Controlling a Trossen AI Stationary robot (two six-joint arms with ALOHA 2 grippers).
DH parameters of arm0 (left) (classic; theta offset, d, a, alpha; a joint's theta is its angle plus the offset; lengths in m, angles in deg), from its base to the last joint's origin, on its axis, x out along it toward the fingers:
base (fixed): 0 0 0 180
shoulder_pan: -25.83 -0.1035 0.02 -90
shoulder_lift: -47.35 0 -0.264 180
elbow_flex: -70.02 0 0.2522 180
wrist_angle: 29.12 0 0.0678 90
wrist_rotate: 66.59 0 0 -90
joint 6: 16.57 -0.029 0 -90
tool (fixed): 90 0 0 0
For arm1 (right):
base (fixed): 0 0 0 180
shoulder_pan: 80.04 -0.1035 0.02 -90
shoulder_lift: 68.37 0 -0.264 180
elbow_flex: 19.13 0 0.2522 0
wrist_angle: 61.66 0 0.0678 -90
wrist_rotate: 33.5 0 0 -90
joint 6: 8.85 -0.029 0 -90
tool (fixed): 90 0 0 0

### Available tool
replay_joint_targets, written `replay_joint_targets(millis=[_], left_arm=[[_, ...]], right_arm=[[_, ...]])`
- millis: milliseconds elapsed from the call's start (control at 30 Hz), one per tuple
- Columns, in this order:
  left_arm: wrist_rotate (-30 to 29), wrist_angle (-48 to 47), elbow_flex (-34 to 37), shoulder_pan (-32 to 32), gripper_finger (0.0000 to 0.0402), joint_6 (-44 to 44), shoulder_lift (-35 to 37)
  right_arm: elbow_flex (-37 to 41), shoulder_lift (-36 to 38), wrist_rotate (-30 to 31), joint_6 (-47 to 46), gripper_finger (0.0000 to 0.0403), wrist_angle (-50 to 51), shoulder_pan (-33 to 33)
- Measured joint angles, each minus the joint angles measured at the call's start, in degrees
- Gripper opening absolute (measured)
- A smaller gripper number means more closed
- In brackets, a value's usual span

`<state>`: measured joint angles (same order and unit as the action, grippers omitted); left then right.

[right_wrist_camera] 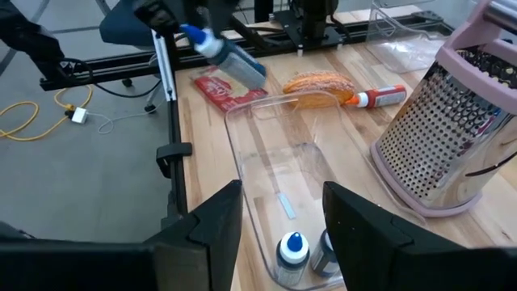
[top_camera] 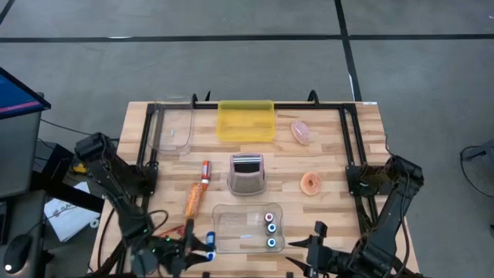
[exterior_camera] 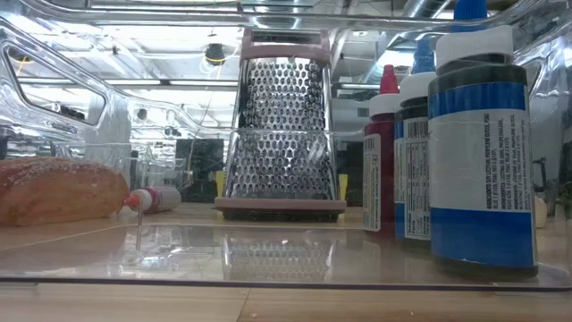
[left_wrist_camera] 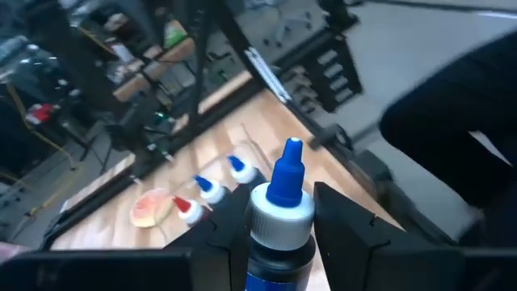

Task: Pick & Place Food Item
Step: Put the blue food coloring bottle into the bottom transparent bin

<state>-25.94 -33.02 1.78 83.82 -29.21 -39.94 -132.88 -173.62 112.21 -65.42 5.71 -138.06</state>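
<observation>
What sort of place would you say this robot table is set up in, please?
Probably a robotics lab or workshop, not a kitchen. The wooden table stands on grey concrete floor marked with dark lines, a black metal frame is mounted on it, and loose yellow cable lies on the floor beside it.

Grater (top_camera: 247,174) stands upright at table (top_camera: 332,154) centre. Behind it, at the far edge, a tub (top_camera: 246,121); left of the tub a clear bin (top_camera: 173,129), right of it a food piece (top_camera: 300,132). Doughnut (top_camera: 310,183) lies right of the grater. Left of the grater a small tube (top_camera: 205,172), and just in front of that a bread roll (top_camera: 193,199). In front of the grater a clear tray (top_camera: 235,228) holds three bottles (top_camera: 271,230) in a row along its right side.
</observation>
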Motion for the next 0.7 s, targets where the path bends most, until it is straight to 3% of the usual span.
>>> replay_joint_targets(millis=[167, 367, 500, 700], left_arm=[[7.5, 25.2, 7.8, -5.2, 0.0104, -7.8, 0.0], [14.2, 46.8, 17.5, -12.7, 0.0104, -4.3, 0.0], [16.8, 53.8, 22.2, -18.0, 0.0104, 2.3, 0.0], [23.2, 54.8, 23.3, -24.0, 0.0104, 10.7, -2.9]], right_arm=[[0.0, 0.0, 0.5, 0.1, 0.0164, 0.4, -0.5], [0.0, 0.0, 0.5, 0.5, 0.0164, 0.7, -0.8], [0.0, 0.0, 0.5, 0.6, 0.0164, 1.7, -0.9], [0.0, 0.0, 0.5, 1.1, 0.0164, 1.9, -0.8]])
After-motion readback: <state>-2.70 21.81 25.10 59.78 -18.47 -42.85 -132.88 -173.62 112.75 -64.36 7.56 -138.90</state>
